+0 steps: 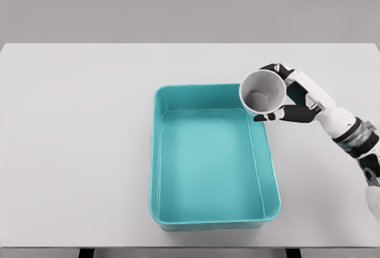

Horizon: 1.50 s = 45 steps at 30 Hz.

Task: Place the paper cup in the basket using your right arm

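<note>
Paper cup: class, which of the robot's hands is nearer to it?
Right. The right hand grips the paper cup over the far right corner of the basket. The left hand is out of view.

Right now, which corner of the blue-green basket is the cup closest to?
The far right corner. The robot hand holds the paper cup over that corner of the basket, nowhere near the others.

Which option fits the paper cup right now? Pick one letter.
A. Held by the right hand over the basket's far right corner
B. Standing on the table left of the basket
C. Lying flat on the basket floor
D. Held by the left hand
A: the right hand grips the paper cup above the far right corner of the teal basket, its mouth tipped toward the camera.
</note>
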Tool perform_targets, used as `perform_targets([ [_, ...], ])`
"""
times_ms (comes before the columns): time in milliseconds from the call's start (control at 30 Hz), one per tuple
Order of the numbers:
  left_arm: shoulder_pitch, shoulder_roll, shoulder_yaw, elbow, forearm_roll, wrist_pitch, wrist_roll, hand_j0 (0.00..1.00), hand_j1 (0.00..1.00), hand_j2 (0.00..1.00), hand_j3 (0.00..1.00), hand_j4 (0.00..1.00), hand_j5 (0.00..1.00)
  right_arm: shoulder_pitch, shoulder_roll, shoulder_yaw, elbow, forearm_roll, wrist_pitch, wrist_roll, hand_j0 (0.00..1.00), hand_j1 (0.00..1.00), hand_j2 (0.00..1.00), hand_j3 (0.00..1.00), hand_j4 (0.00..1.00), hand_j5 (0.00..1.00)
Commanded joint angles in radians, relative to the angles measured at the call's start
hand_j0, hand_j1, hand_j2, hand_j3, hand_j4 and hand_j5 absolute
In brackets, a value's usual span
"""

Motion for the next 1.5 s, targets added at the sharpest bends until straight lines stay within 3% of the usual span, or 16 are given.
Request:
perform_targets([
  [0, -0.002, 0.0, 0.0, -0.001, 0.0, 0.0, 0.0, 1.0, 1.0, 1.0, 1.0, 1.0, 1.0, 0.0, 0.0, 0.019, -0.001, 0.021, 0.001, 0.0, 0.52, 0.52, 0.52, 0.52, 0.52, 0.52],
  [400, -0.002, 0.0, 0.0, -0.001, 0.0, 0.0, 0.0, 1.0, 1.0, 1.0, 1.0, 1.0, 1.0, -0.077, -0.002, 0.105, -0.007, 0.151, -0.004, 0.0, 0.52, 0.52, 0.52, 0.52, 0.52, 0.52],
  [867, 0.0, 0.0, 0.0, 0.001, 0.0, 0.0, 0.0, 1.0, 1.0, 1.0, 1.0, 1.0, 1.0, -0.152, -0.017, 0.182, -0.079, 0.357, -0.007, 0.0, 0.52, 0.52, 0.52, 0.52, 0.52, 0.52],
  [1100, -0.002, 0.0, 0.0, 0.001, 0.0, 0.0, 0.0, 1.0, 1.0, 1.0, 1.0, 1.0, 1.0, -0.195, -0.069, 0.263, -0.117, 0.435, -0.013, 0.0, 0.51, 0.51, 0.51, 0.51, 0.51, 0.51],
  [1300, -0.002, 0.0, 0.0, -0.001, 0.0, 0.0, 0.0, 1.0, 1.0, 1.0, 1.0, 1.0, 1.0, -0.215, -0.069, 0.307, -0.119, 0.512, -0.041, 0.0, 0.52, 0.52, 0.52, 0.52, 0.52, 0.52],
  [1367, 0.0, 0.0, 0.0, -0.001, 0.0, 0.0, 0.0, 1.0, 1.0, 1.0, 1.0, 1.0, 1.0, -0.215, -0.071, 0.307, -0.119, 0.524, -0.056, 0.0, 0.55, 0.55, 0.55, 0.55, 0.55, 0.55],
  [1467, -0.002, 0.0, 0.0, -0.001, 0.0, 0.0, 0.0, 1.0, 1.0, 1.0, 1.0, 1.0, 1.0, -0.219, -0.071, 0.311, -0.119, 0.539, -0.064, 0.0, 0.78, 0.78, 0.78, 0.78, 0.78, 0.78],
])
